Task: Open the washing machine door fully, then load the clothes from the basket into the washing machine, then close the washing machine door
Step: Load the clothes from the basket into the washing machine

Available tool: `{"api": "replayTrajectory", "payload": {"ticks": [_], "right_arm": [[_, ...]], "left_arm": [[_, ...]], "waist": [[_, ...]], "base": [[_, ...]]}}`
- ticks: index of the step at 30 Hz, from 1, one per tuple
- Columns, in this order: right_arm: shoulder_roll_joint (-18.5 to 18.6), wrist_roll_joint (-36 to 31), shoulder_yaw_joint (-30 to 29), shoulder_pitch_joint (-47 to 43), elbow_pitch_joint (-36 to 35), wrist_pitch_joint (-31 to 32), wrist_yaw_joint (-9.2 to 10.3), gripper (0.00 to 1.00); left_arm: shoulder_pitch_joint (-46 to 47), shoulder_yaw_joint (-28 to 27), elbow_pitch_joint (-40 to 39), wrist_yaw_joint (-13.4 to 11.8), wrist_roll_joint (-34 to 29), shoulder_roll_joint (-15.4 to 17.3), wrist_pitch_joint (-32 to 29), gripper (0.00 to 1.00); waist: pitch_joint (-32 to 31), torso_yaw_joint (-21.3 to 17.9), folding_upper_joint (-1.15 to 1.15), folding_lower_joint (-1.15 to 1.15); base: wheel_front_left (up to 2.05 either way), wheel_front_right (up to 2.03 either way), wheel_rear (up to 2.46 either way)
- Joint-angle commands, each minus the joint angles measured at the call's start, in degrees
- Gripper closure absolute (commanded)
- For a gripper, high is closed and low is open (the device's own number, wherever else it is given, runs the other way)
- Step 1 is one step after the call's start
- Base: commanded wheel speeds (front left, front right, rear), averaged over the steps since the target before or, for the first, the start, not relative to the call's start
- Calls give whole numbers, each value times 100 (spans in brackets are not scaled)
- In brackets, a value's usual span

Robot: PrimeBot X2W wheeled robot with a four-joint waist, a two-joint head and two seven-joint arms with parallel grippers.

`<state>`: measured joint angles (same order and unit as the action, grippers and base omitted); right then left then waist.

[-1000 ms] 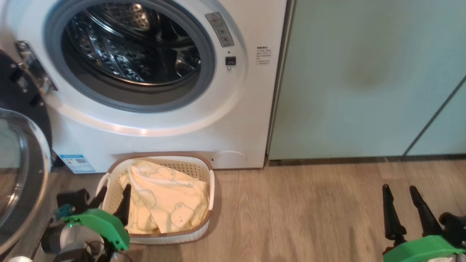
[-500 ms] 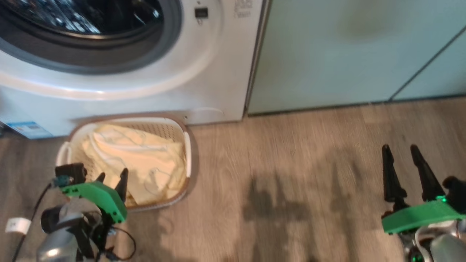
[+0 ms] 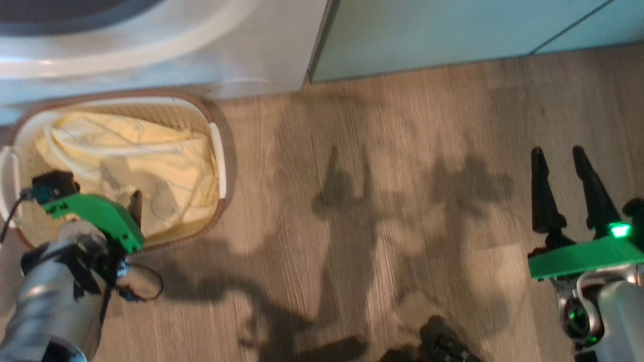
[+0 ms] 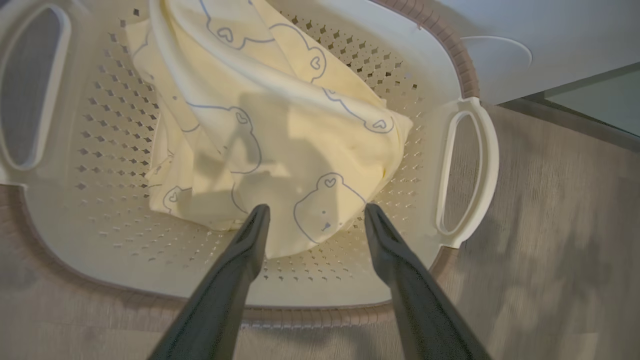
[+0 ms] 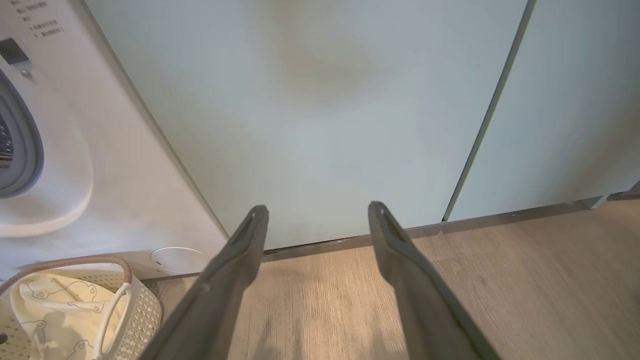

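Step in hand: loading, 1st pick. The left gripper (image 4: 316, 207) hangs over the basket (image 4: 459, 60), fingers spread wide w/ nothing between them. Its tips sit just above the near fold of the clothes (image 4: 280, 135), a pale yellow bear-print garment heaped mid-basket; can't tell if the tips touch the cloth yet. The basket sits on the wood floor (image 3: 382, 201), right against the foot of the washing machine (image 3: 166, 55). The right gripper (image 3: 557, 151) is well apart over bare floor, fingers also apart & empty, aimed at the pale green cabinet doors (image 5: 325, 125). Next move, as I judge it: drop the left tips into the fold, pinch enough cloth that the whole piece comes up, lift clear of the rim, then swing up to the drum. Soft cloth may trail or snag on the rim, so lift high. Vs 1 s ago: the head cam has tipped down a lot. Then the drum opening & the washing machine door, swung open at left, were in shot; now just the washer's lower front is at the top edge. The basket's shift up-left in frame is cam motion, not the basket's. The left gripper was at the basket's near-left edge then, & is now further in over the garment. The right gripper's stance looks unchanged.
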<state>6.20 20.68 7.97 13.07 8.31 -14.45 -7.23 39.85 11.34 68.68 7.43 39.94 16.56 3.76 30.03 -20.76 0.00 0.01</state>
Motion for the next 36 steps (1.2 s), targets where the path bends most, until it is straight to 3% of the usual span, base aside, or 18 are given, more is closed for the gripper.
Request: {"api": "replayTrajectory", "payload": {"ticks": [1,16,29,30,32,36], "right_arm": [[27,47,79,104,-190,-55,-25,0],[-29,60,108,613,-445,-55,-25,0],[-86,65,107,774,-565,-55,-25,0],[-87,61,113,783,-568,-55,-25,0],[-89,48,120,796,-565,-55,-25,0],[-103,33,126,837,-541,-55,-25,0]], "left_arm": [[159,-111,7,5,63,274,-39,0],[1345,-177,430,-104,237,639,-440,0],[2212,199,480,-121,-59,792,-689,0],[2240,248,483,-109,-94,789,-701,15],[2280,333,479,-75,-146,784,-644,100],[2272,474,449,-21,-199,766,-446,100]], "waist": [[377,-71,0,-1],[1828,-131,0,-1],[2570,-198,0,-1],[2595,-197,0,-1],[2622,-193,0,-1],[2596,-194,0,-1]], "base": [[0,0,0],[0,0,0],[0,0,0],[0,0,0],[0,0,0],[0,0,0]]}}
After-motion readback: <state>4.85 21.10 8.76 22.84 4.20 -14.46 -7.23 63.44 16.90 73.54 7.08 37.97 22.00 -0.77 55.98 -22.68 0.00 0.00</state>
